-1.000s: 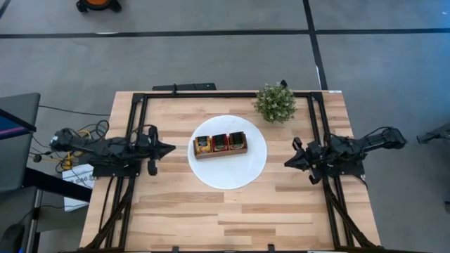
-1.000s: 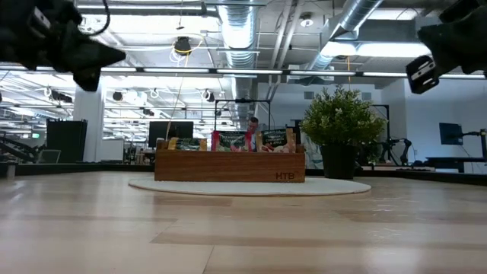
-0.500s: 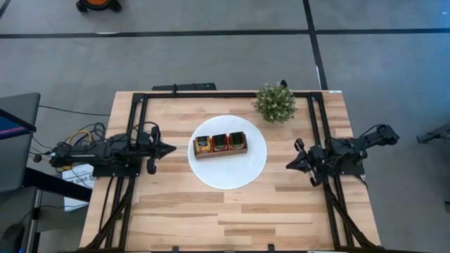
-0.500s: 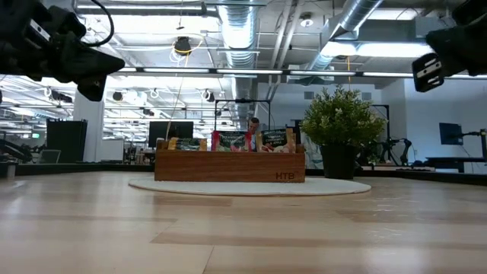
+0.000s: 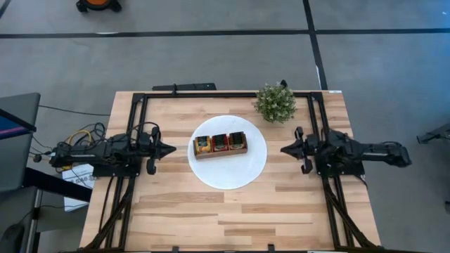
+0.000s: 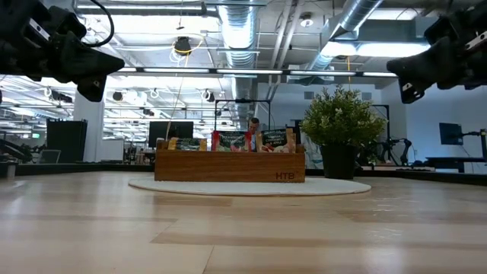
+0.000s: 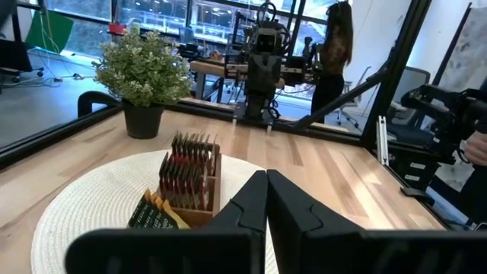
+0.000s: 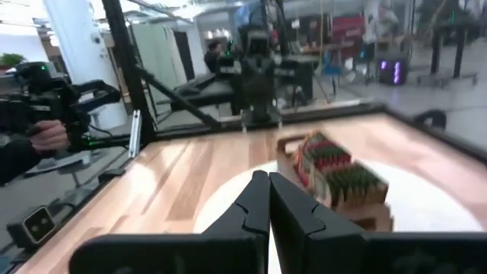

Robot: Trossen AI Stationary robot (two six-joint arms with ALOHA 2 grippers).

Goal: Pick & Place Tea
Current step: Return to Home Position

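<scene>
- Pale wood table [image 5: 211, 211] out on a big open workshop floor, black rails running along its sides and a white disc [image 5: 225, 177] lying at its middle.
- On the disc sits a narrow wooden box [image 5: 221, 155] with three compartments.
- All three compartments are packed with the tea [image 5: 221, 143], sachets standing on edge (yellow-orange at the left end, darker red-brown wrappers in the other two, as far as I can make out from above).
- A small green plant [image 5: 275, 102] stands on the table just past the disc's far right edge.
- The left gripper [image 5: 171, 149] hangs above the table left of the disc, apart from the box and pointing at it. Its fingers [image 7: 247, 209] are pressed together, holding nothing.
- The right gripper [image 5: 284, 149] faces it from just beyond the disc's right edge, also raised off the wood. Its fingers [image 8: 251, 209] meet tip to tip, carrying nothing.
- A person [image 7: 338, 46] stands in the room beyond the table.
</scene>
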